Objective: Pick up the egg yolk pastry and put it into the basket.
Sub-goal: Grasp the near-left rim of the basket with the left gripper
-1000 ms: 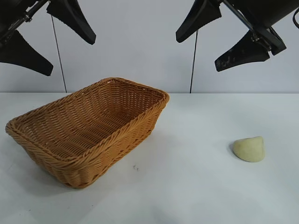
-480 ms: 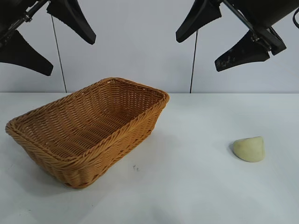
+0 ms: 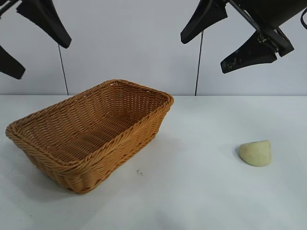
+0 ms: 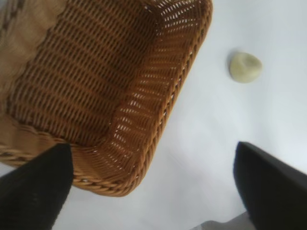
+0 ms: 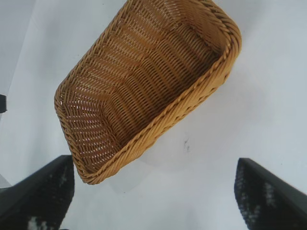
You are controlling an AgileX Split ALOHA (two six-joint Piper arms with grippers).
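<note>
On the surface [image 3: 201, 191] the basket [image 3: 91, 134] lies at the left; the egg yolk pastry [image 3: 256, 153] sits well apart to its right.

Both arms carry matte black, wedge-shaped tapering fingers, the right gripper [image 3: 225, 40] showing pale scuffs on one finger.

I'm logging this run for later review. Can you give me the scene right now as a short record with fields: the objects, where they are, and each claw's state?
pastry: egg yolk pastry lies on the white table, on the right arm's side, outside the basket
basket: wicker basket sits on the left arm's side, nothing inside it
left claw: left claw open, raised above the basket's end, holding nothing
right claw: right claw open, raised above the table, holding nothing
task status: pastry not yet picked up
</note>
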